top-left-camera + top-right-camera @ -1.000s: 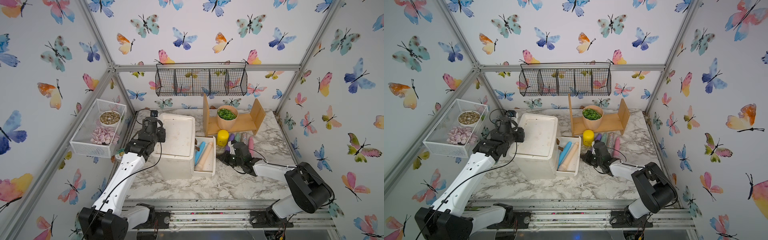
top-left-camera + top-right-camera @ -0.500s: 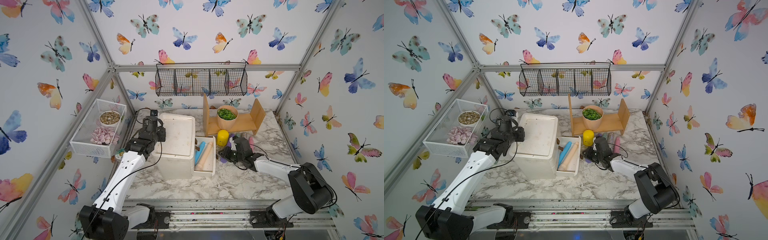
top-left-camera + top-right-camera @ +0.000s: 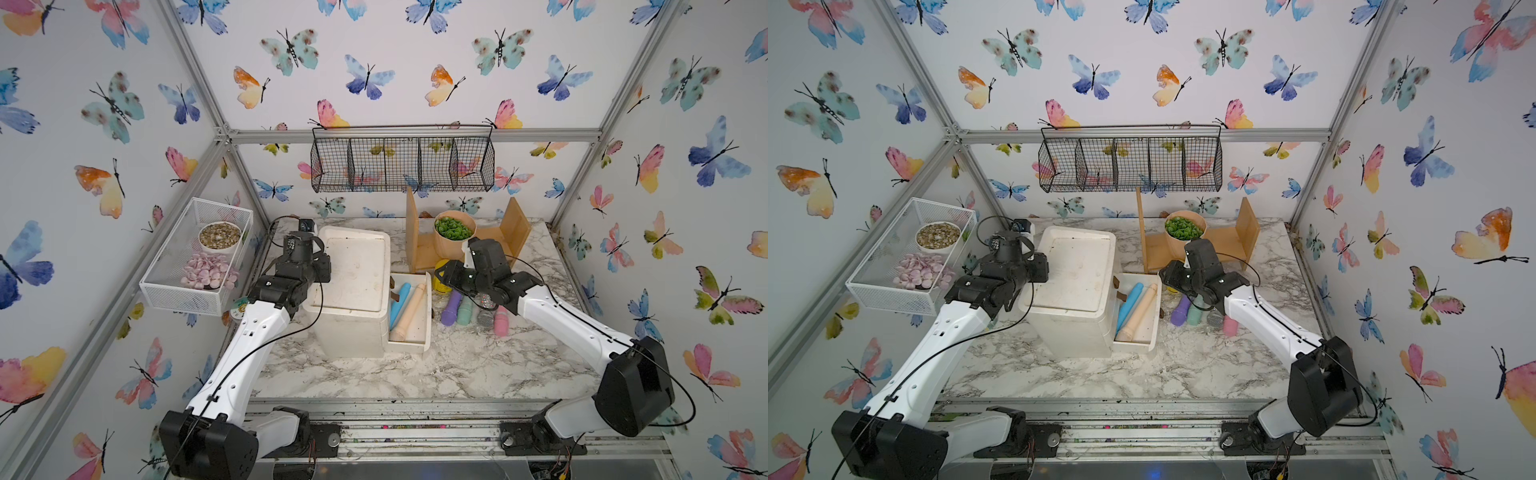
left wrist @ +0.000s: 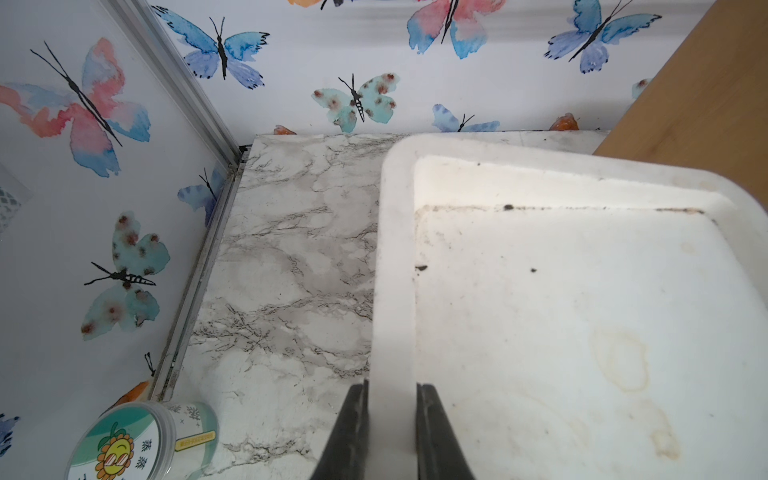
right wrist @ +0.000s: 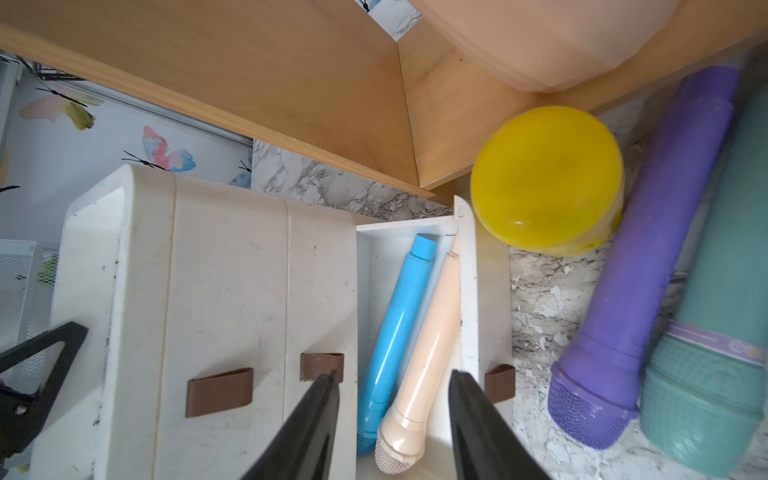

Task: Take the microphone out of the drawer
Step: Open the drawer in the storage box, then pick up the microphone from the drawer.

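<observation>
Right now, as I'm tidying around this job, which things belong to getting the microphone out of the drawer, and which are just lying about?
In the job: drawer, blue microphone, beige microphone, drawer unit, left gripper clamped on its rim, right gripper, open.
Lying about: purple microphone, teal microphone, pink microphone, yellow jar, plant pot, sunflower tin.
</observation>
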You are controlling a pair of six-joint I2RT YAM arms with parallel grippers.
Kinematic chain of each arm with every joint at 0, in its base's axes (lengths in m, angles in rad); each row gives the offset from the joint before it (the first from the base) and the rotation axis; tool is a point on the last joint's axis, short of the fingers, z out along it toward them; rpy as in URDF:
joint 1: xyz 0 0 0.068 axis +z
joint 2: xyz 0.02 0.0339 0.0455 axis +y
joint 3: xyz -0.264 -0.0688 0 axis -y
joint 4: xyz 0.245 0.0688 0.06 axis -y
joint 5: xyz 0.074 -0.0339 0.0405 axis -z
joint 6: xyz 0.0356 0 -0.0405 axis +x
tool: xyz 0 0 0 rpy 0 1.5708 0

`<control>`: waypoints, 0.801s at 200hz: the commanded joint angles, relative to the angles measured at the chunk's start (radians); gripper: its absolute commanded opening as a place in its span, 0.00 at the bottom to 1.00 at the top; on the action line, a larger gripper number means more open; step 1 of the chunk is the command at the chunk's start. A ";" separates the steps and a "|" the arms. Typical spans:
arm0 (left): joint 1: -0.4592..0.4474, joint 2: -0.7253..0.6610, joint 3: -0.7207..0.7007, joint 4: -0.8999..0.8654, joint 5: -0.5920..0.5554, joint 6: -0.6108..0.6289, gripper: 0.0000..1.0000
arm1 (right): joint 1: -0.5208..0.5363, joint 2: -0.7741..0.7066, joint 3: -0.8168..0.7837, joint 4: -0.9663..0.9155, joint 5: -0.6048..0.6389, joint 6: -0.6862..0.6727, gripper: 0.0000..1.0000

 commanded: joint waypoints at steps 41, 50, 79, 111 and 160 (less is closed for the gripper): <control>0.008 0.068 -0.004 0.011 0.001 -0.035 0.00 | 0.156 0.143 0.132 -0.217 0.045 0.083 0.49; 0.007 0.067 -0.007 0.017 0.001 -0.038 0.00 | 0.171 0.161 0.132 -0.214 0.043 0.097 0.49; 0.007 0.060 -0.021 0.030 0.016 -0.041 0.00 | 0.209 0.211 0.136 -0.207 0.065 0.134 0.49; 0.007 0.041 -0.034 0.039 0.027 -0.044 0.00 | 0.217 0.273 0.129 -0.201 0.057 0.177 0.49; 0.004 0.027 -0.040 0.040 0.042 -0.044 0.00 | 0.219 0.368 0.168 -0.197 0.108 0.231 0.50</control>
